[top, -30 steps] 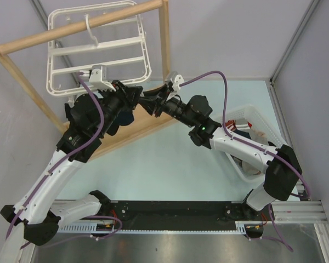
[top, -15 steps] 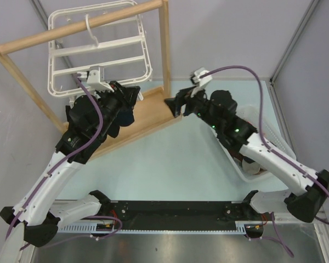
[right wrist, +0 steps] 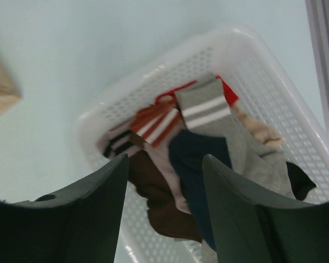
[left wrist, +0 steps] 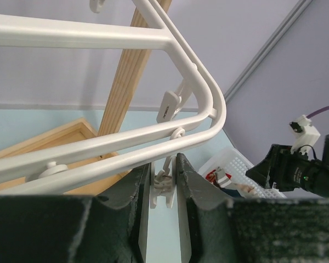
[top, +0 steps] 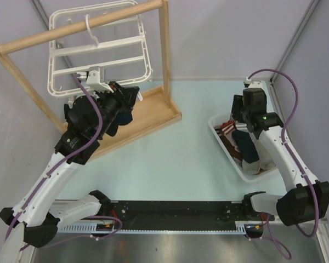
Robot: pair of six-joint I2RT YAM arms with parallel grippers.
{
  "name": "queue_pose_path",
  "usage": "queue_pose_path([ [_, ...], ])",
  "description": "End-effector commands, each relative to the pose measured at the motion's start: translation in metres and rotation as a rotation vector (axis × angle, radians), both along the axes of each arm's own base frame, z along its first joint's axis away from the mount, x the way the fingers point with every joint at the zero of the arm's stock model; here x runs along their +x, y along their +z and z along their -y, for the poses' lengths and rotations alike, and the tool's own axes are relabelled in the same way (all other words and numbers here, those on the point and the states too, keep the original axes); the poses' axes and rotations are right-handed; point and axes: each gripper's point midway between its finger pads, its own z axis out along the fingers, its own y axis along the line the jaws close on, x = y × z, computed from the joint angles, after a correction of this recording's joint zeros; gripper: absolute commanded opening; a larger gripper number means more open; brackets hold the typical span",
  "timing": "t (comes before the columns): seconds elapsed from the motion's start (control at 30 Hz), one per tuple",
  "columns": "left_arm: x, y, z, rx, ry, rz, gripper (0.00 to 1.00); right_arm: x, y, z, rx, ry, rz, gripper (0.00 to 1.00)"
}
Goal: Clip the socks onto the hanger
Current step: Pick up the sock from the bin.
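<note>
The white hanger [top: 98, 46] hangs from the wooden stand's top bar; its rounded corner fills the left wrist view [left wrist: 208, 104]. My left gripper [top: 132, 96] is up at the hanger's lower right corner, its jaws [left wrist: 163, 164] shut on a small dangling white clip [left wrist: 163, 193]. My right gripper [top: 237, 116] is open and empty above the white basket [top: 216, 125]. Between its jaws [right wrist: 164, 159] I see a dark navy sock [right wrist: 200, 164] lying among other garments; it also shows in the top view [top: 247, 145]. A black piece [right wrist: 299, 178] lies at the basket's right.
The wooden frame stand [top: 164, 55] has a flat wooden base [top: 153, 118] by the left arm. The basket [right wrist: 153, 71] also holds reddish-brown [right wrist: 164, 211], striped red-white [right wrist: 156, 123] and grey [right wrist: 208, 112] garments. A metal rail [top: 288, 49] runs along the right.
My right arm has swung away from the hanger corner beside the left gripper, across to the right, and now hangs over the basket. The left arm has not moved.
</note>
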Motion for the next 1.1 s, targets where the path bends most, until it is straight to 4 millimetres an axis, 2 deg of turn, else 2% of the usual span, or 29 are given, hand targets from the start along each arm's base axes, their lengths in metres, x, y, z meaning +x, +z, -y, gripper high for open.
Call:
queue_pose_path([
  [0.0,-0.005,0.008,-0.006,0.003,0.006,0.029,0.0,-0.005,-0.044,0.02,0.044,-0.064,-0.154,0.54],
  [0.03,-0.005,0.008,-0.006,0.003,0.006,0.029,0.0,-0.004,-0.05,0.03,0.054,-0.092,-0.17,0.52],
  [0.07,-0.005,0.008,-0.006,0.003,0.005,0.028,0.0,-0.002,-0.061,0.029,0.075,-0.085,-0.2,0.48],
  [0.13,-0.004,0.007,-0.005,0.004,0.005,0.025,0.0,0.001,-0.069,0.033,0.101,-0.096,-0.221,0.44],
  [0.17,-0.005,0.007,-0.006,0.004,0.005,0.025,0.0,0.002,-0.08,0.034,0.106,-0.101,-0.246,0.43],
  [0.5,-0.004,0.005,-0.004,0.006,-0.002,0.021,0.0,0.003,-0.146,0.042,0.117,-0.137,-0.389,0.43],
  [0.63,-0.004,0.003,-0.004,0.008,0.0,0.017,0.0,0.007,-0.16,0.042,0.114,-0.135,-0.407,0.41],
  [0.73,-0.005,0.005,-0.005,0.008,0.001,0.018,0.0,0.005,-0.167,0.045,0.097,-0.138,-0.425,0.38],
  [0.83,-0.005,0.004,-0.003,0.006,-0.005,0.016,0.0,0.005,-0.167,0.048,0.082,-0.147,-0.419,0.24],
  [0.87,-0.004,0.003,-0.002,0.003,-0.008,0.013,0.0,0.004,-0.164,0.049,0.081,-0.146,-0.41,0.16],
  [0.97,-0.004,0.003,0.0,-0.002,-0.018,0.011,0.0,0.003,-0.154,0.05,0.078,-0.15,-0.379,0.04],
  [1.03,-0.005,0.005,0.001,-0.007,-0.023,0.013,0.0,0.003,-0.146,0.05,0.079,-0.146,-0.355,0.0],
  [1.07,-0.005,0.005,0.001,-0.008,-0.023,0.012,0.0,0.003,-0.134,0.05,0.084,-0.146,-0.321,0.0],
])
